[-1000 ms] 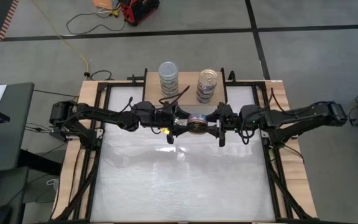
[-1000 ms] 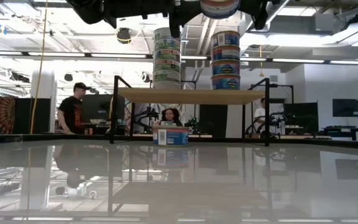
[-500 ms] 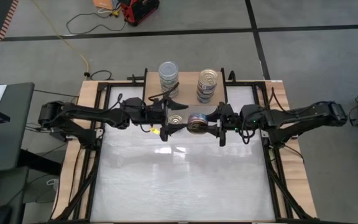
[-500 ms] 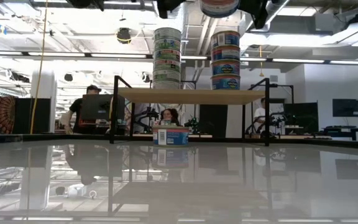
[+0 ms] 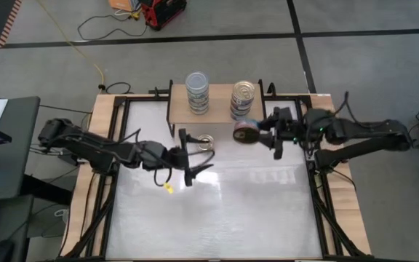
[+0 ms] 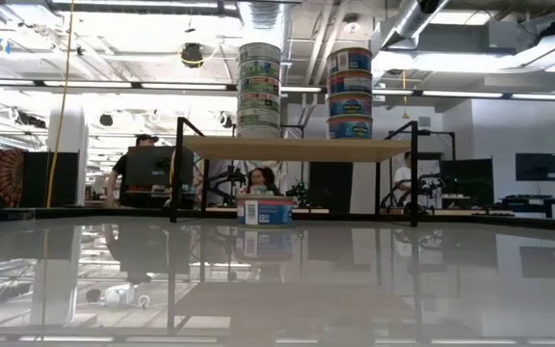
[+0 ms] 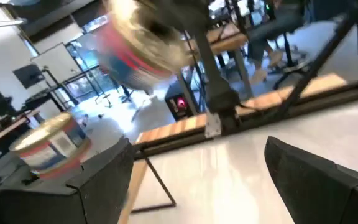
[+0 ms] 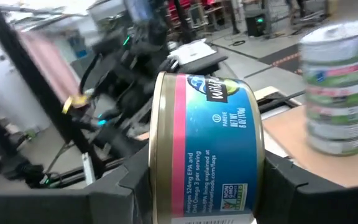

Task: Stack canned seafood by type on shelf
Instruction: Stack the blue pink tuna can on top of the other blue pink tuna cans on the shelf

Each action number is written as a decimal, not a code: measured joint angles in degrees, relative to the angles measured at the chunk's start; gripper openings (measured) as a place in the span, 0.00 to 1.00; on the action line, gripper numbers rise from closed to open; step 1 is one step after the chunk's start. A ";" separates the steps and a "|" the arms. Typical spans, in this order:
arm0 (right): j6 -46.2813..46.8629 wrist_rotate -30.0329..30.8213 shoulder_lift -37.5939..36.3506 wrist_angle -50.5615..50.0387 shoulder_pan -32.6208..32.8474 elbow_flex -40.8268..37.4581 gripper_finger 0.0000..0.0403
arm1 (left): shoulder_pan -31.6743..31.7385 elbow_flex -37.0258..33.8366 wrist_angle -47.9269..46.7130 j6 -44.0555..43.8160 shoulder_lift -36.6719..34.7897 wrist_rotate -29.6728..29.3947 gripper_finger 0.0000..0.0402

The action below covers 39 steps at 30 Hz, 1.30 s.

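Observation:
The shelf [image 5: 220, 109] stands at the table's far middle and carries two stacks of canned seafood: a green-labelled left stack [image 5: 197, 91] [image 6: 259, 89] and a blue-labelled right stack [image 5: 243, 98] [image 6: 349, 92]. One tin [image 5: 206, 141] [image 6: 264, 209] [image 7: 51, 146] sits on the table by the shelf's near edge. My right gripper [image 5: 253, 133] [image 8: 204, 193] is shut on a pink-and-blue tin [image 5: 244, 132] [image 8: 207, 149], just near of the right stack. My left gripper [image 5: 192, 154] [image 7: 197, 180] is open and holds nothing, near and left of the table tin. My right gripper pinches the tin between its two fingers, one finger [image 8: 126, 186] against the gold-rimmed flat end [image 8: 160, 155] and the other against the opposite end. The fingers come level from the table's right. The tin lies on its side, lifted clear of table and shelf.
Black frame rails [image 5: 115, 167] and wooden borders [image 5: 340, 218] run along the table's left and right sides. A small yellow tag [image 5: 167, 188] hangs by my left arm. People and desks show in the room beyond [image 6: 138, 164]. The white tabletop's near half [image 5: 217, 218] is bare.
My left gripper has opened, let go of the pink-and-blue tin, rolled and drawn back toward the table's left and near edges. My right gripper has kept the tin and carried it up and toward the far right, beside the right stack; it has risen out of the low view.

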 joint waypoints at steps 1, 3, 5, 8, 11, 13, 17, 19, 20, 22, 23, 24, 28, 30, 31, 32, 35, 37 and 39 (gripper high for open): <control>0.33 0.02 -0.33 -1.65 -0.90 1.20 0.54 | -0.43 -0.40 0.27 0.24 0.39 -0.66 0.86; 1.16 0.15 -0.63 -4.98 -3.29 3.41 0.54 | -1.03 -1.41 -0.20 0.35 0.61 -1.26 0.86; 1.39 0.14 -0.57 -7.39 -5.87 5.47 0.53 | -1.20 -2.44 1.24 0.26 0.61 -1.37 0.86; 1.41 -0.01 0.12 -11.02 -10.06 8.12 0.53 | -1.28 -4.71 6.43 0.93 0.50 -1.32 0.86; 1.73 -2.26 0.77 -13.23 -14.48 10.50 0.54 | -1.16 -5.33 8.03 2.14 0.58 -1.24 0.86; 1.87 -5.09 1.18 -13.59 -17.35 12.11 0.54 | -0.88 -5.33 8.36 3.59 0.55 -1.30 0.86; 1.83 -10.55 2.79 -16.70 -23.74 14.40 0.54 | 0.53 -5.33 6.84 8.35 0.54 -1.24 0.86; 1.58 -13.46 3.98 -18.80 -27.23 15.47 0.54 | 1.92 -5.33 6.91 10.44 0.56 -1.22 0.86; 1.42 -15.40 4.58 -20.21 -28.84 16.01 0.54 | 2.69 -5.33 6.93 10.99 0.56 -1.13 0.86; 1.37 -18.82 5.86 -20.88 -31.78 17.03 0.54 | 4.34 -5.33 6.86 10.66 0.56 -0.11 0.86; 1.30 -20.28 6.50 -21.19 -32.95 17.43 0.54 | 5.15 -5.33 6.81 10.06 0.55 0.35 0.86; 1.06 -22.01 7.03 -21.48 -34.00 17.59 0.54 | 6.02 -5.16 6.17 9.36 0.42 0.56 0.86; 0.64 -26.77 8.64 -21.70 -37.37 17.65 0.54 | 9.80 -1.50 0.02 4.20 0.34 2.59 0.86; 0.55 -29.47 8.95 -21.62 -38.30 17.65 0.54 | 11.28 0.39 -2.85 2.05 0.34 3.82 0.86; 0.56 -30.54 9.01 -21.30 -38.69 17.65 0.54 | 11.76 1.20 -4.53 1.14 0.34 3.87 0.86; 0.55 -31.49 9.01 -20.65 -38.95 17.65 0.54 | 12.22 1.92 -6.22 0.21 0.33 3.88 0.86; 0.56 -31.99 8.99 -19.28 -39.82 17.65 0.54 | 13.01 3.05 -8.28 -1.34 0.34 3.24 0.86; 0.62 -32.23 8.99 -18.46 -40.31 17.65 0.54 | 13.39 3.24 -7.87 -1.45 0.33 3.06 0.86; 0.79 -33.20 9.04 -17.25 -40.96 17.65 0.54 | 13.93 3.24 -7.56 -1.76 0.32 2.89 0.86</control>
